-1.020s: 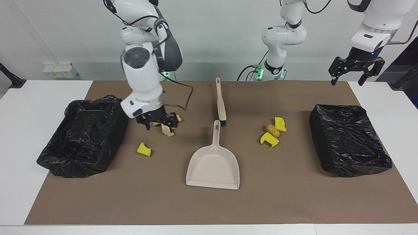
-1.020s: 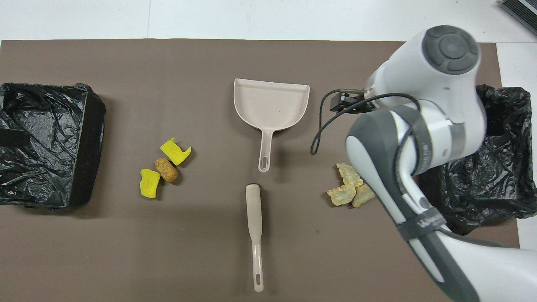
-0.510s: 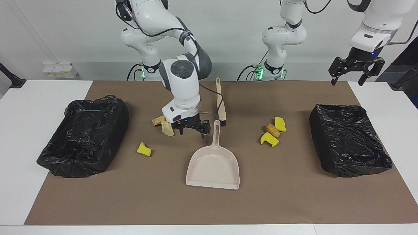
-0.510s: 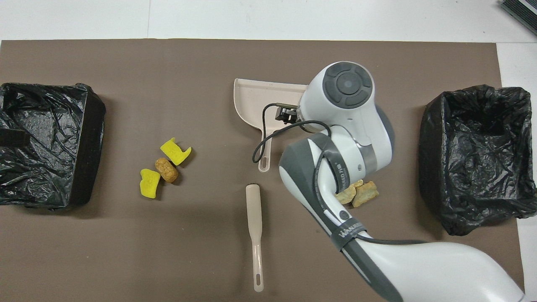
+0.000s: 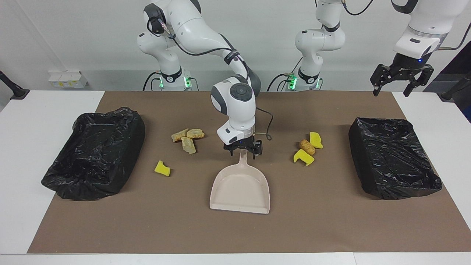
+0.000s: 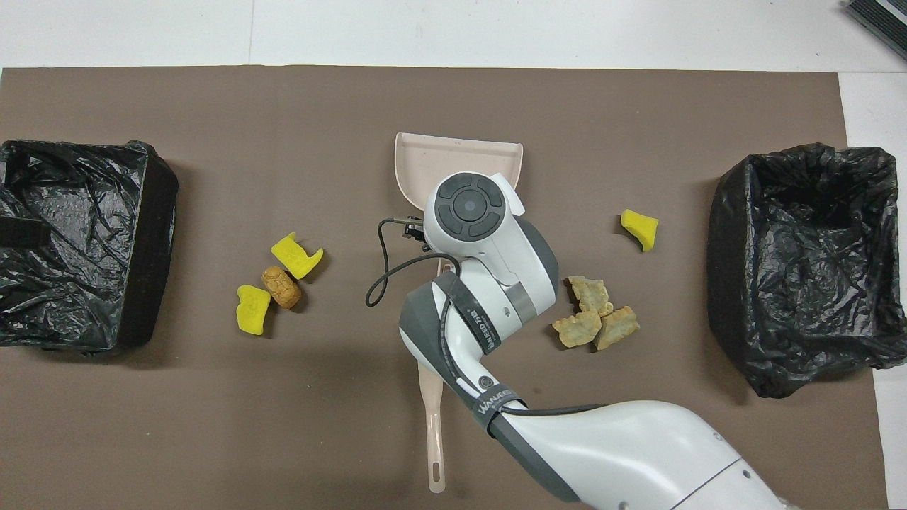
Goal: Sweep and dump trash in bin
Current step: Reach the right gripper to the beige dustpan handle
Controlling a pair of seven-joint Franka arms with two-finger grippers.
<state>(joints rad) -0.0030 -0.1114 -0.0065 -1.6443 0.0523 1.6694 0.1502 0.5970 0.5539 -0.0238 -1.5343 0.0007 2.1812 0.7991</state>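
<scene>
1. While the trash lies loose on the mat in two groups, my right gripper [image 5: 242, 150] hangs over the handle of the dustpan [image 5: 240, 188]. The handle points toward me and the open mouth away, so the handle is the natural place to take hold. I judge this the approach before the pick-up.
2. Trash, right arm's end: three tan lumps [image 5: 187, 138] clustered and touching, with one yellow scrap [image 5: 162, 168] near them but apart, farther from me. All four lie between the dustpan and the black-lined bin [image 5: 96, 154] at that end.
3. Trash, left arm's end: two yellow chunks [image 5: 310, 148] with a brown lump [image 5: 307, 146] between them, close-packed, between the dustpan and the second lined bin [image 5: 393, 162].
4. Brush [image 6: 433, 425]: lies nearer to me than the dustpan, in line with its handle. Part of it is hidden under my right arm in the overhead view. Untouched.
5. Right arm pose: reaches out from its base, elbow raised, wrist turned straight down. Jaws wide, hovering above the handle, gripping nothing; the fingers do not touch it.
6. Left gripper [image 5: 400, 79]: waits high above the mat's corner at its own end, jaws spread wide, empty.
7. Both bin mouths face up.
</scene>
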